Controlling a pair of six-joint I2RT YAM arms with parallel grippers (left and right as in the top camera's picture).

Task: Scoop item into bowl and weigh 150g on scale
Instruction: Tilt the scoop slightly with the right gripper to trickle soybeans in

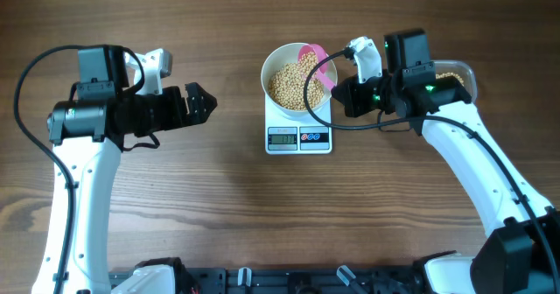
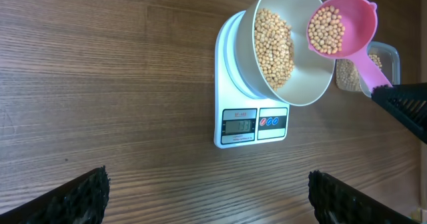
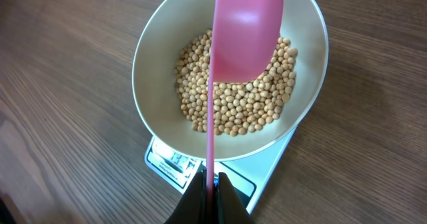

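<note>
Right pincer (image 3: 210, 184), its jaws pressed together on the thin handle of the pink scoop (image 2: 333, 27). The handle's long axis ran straight out from the pincer toward the bowl (image 3: 153, 71), so the scoop's cup hung over the bowl's rim on the side nearer that arm. In the overhead view the bowl lay just to the pincer's left, and the right arm was plainly the closer of the two.

The left wrist view showed the cup roughly level and loaded with beans (image 2: 327, 29). More of them formed a loose pile inside the bowl, which sat squarely on the scale (image 1: 298, 138). The scale's display faced the robot, though its digits were too small to read with confidence.

A clear tub (image 2: 383, 57) holding the remaining stock lay to the right of the bowl, partly hidden beneath the right arm.

Left pincer (image 1: 203, 104) — jaws spread wide, holding nothing, poised above bare table (image 1: 219, 215) well apart from the scale.

Judged from this arrangement, the next move called for a roll of the scoop about its handle axis, tipping beans inward.
</note>
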